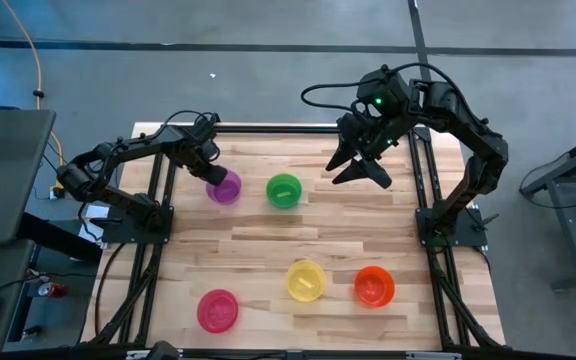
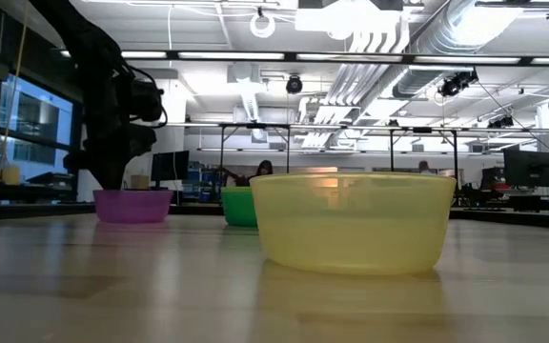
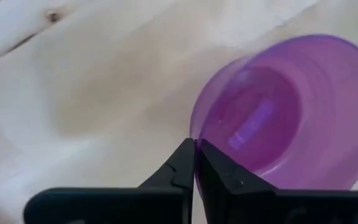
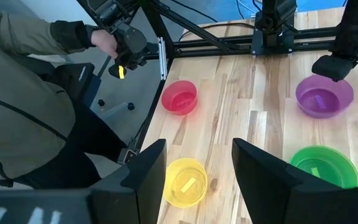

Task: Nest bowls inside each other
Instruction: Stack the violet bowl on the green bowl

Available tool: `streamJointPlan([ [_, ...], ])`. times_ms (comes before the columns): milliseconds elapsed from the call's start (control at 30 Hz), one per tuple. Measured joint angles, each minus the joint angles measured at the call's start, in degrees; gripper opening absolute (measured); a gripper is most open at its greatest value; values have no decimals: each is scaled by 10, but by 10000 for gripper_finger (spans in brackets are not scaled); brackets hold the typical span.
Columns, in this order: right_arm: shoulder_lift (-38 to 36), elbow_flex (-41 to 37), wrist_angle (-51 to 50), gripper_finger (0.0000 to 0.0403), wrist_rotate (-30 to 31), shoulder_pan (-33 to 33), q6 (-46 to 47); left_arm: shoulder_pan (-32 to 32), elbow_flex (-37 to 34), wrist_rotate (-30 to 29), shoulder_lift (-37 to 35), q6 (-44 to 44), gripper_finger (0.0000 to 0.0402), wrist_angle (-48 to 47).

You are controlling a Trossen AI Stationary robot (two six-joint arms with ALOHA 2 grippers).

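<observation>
The left tool (image 1: 214, 173), fingers closed, held the rim of the small round purple plastic bowl (image 1: 225, 187), upper left of centre on the wooden table (image 1: 268, 250). The right tool (image 1: 360, 165) hovered part open, upper right. Judged step: grasping the first bowl; next, lift it by its rim.

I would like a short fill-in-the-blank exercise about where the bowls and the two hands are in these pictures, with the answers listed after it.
1. The left hand is at the rim of the ______ bowl.
2. In the high view, the bowl directly beside the purple one is ______.
3. The right hand, raised above the table, has its fingers ______.
4. The yellow bowl lies between the pink bowl and the ______ one.

Answers: purple; green; open; orange
</observation>
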Motion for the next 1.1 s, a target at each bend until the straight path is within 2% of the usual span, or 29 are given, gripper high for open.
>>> streamJointPlan([
  [300, -43, -1, 9, 172, 13, 19, -53, -13, 0, 64, -4, -16, 1, 1],
  [500, -98, 0, 5, 154, 140, 26, -12, -39, 0, 94, -19, -34, 1, 12],
  [733, -145, -6, -126, 149, 342, 26, 164, -92, 32, 95, -22, -64, 0, 11],
  [900, -219, -119, -110, 149, 362, 40, 262, -133, 75, 93, -22, -90, 0, 32],
  [1000, -265, -222, -119, 149, 398, 48, 343, -150, 104, 85, -22, -101, 0, 40],
  [1100, -309, -334, -110, 149, 396, 57, 414, -161, 131, 74, -22, -116, 0, 52],
])
